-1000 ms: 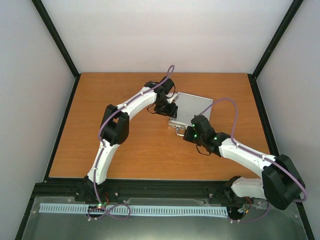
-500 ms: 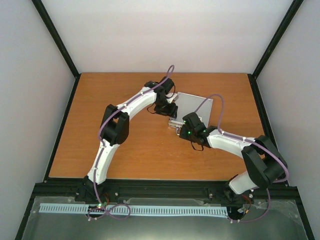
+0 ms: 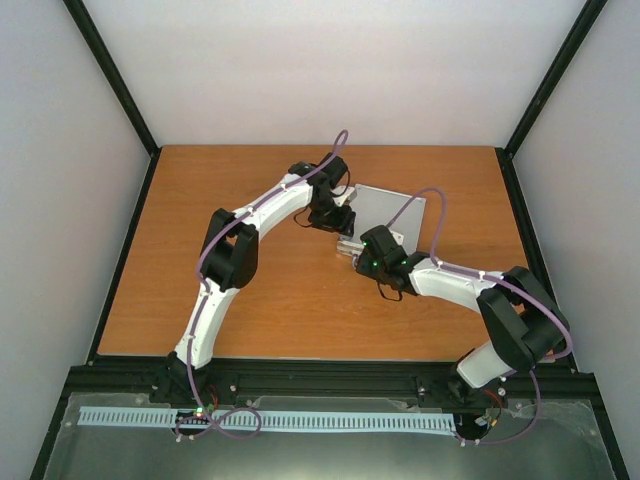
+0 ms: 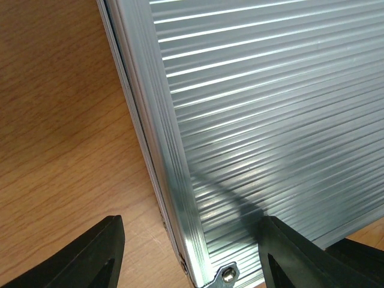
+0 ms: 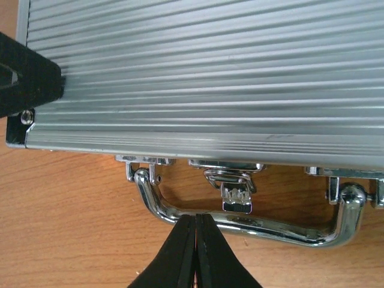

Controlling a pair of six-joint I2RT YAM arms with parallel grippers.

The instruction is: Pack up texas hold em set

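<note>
While case (image 5: 210, 78) lies closed, right tool (image 5: 195, 217), pinched together, sits at handle (image 5: 270, 231).

The right arm (image 3: 450, 280) folds in toward the middle of the table (image 3: 250, 300). Its elbow (image 3: 520, 320), a second ago stretched low toward the near right corner, now stands higher and closer to the centre. The right gripper (image 5: 196, 219) has slid left along the front of the case (image 3: 390, 215), ending nearer that side's left corner. Most of the shift comes in the first half second, with only a slight creep leftward since. The purple cable (image 3: 435, 215) now arches higher over the case.
</note>
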